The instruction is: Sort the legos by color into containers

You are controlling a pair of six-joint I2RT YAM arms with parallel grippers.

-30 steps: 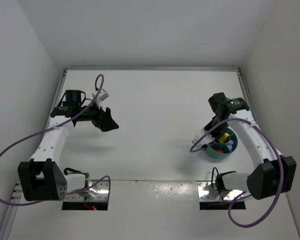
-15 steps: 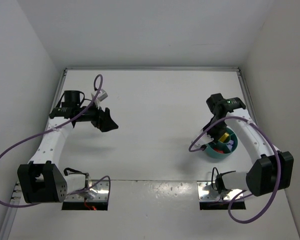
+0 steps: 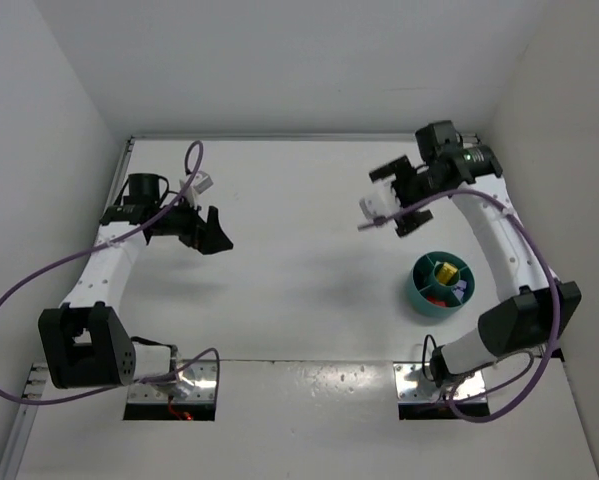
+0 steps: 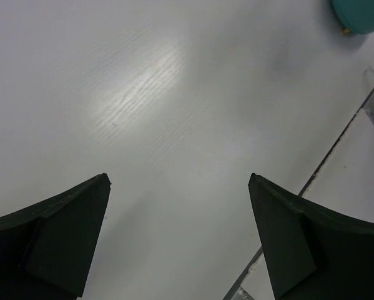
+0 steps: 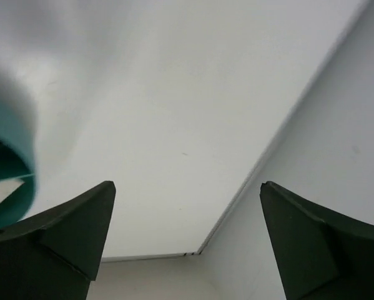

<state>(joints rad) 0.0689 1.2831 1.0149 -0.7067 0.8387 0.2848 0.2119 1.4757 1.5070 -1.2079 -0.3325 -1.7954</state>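
The round teal bowl (image 3: 423, 297) with its compartments stands at the right of the table. In it lie a yellow lego (image 3: 445, 272) in the central cup, a red lego (image 3: 437, 298) and a pale lavender one (image 3: 463, 290). My right gripper (image 3: 395, 199) hangs open and empty behind the bowl, clear of it. In the right wrist view the right gripper (image 5: 187, 185) frames bare table, with the bowl's rim (image 5: 15, 159) at the left edge. My left gripper (image 3: 217, 232) is open and empty over the left side; the left gripper (image 4: 179, 178) looks towards the bowl (image 4: 361, 12), which sits far off.
White walls close in the table at the back (image 3: 299, 100), left and right (image 5: 336, 137). A seam (image 4: 336, 150) crosses the table near the front, with metal base plates (image 3: 424, 385) beside it. Purple cables (image 3: 19, 300) loop off both arms.
My right gripper has opened, risen off the bowl and swung back and to the left. The yellow lego now shows in the central cup. The left arm has barely moved.
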